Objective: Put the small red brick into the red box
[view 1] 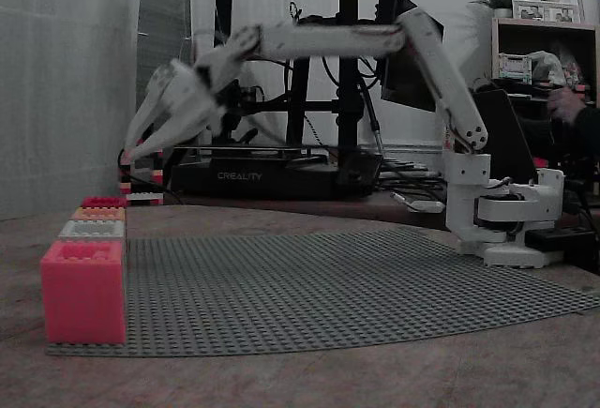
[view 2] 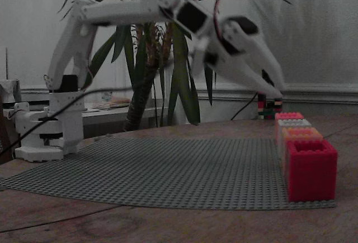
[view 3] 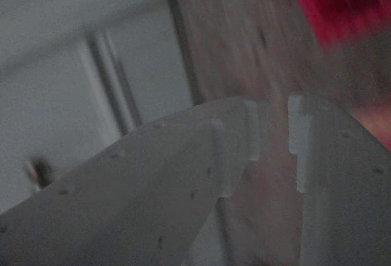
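Up above the row of boxes, the jaws (view 1: 141, 145) hang nearly closed, possibly pinching the small red brick though blur hides it, with the red box (view 1: 103, 203) just below them, so next comes lowering and releasing.

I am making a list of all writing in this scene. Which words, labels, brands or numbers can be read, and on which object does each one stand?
"CREALITY": pale letters on the front of the black 3D printer base, in a fixed view behind the table.
Framed pictures on the shelf: too small to read.
Studded bricks and the boxes: no readable text.
Wrist view: blurred, nothing readable.
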Robot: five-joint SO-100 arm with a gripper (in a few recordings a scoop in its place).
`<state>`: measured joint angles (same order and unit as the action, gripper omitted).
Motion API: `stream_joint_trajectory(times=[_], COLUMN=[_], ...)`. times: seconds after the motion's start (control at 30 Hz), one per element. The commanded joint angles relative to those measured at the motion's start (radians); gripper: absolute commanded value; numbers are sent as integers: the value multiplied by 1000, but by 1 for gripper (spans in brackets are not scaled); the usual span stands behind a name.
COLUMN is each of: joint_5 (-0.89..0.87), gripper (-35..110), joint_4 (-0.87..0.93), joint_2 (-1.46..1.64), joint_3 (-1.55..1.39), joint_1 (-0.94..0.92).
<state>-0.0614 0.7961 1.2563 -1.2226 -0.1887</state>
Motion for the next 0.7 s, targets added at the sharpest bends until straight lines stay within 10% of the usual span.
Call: stream_joint_trajectory(times=[0.0,0.67], joint_5=[95,104], gripper=[0,0], joint_4=[-3,462], joint_2=[408,1652], joint_3=[-388,-1525], joint_1=[86,175])
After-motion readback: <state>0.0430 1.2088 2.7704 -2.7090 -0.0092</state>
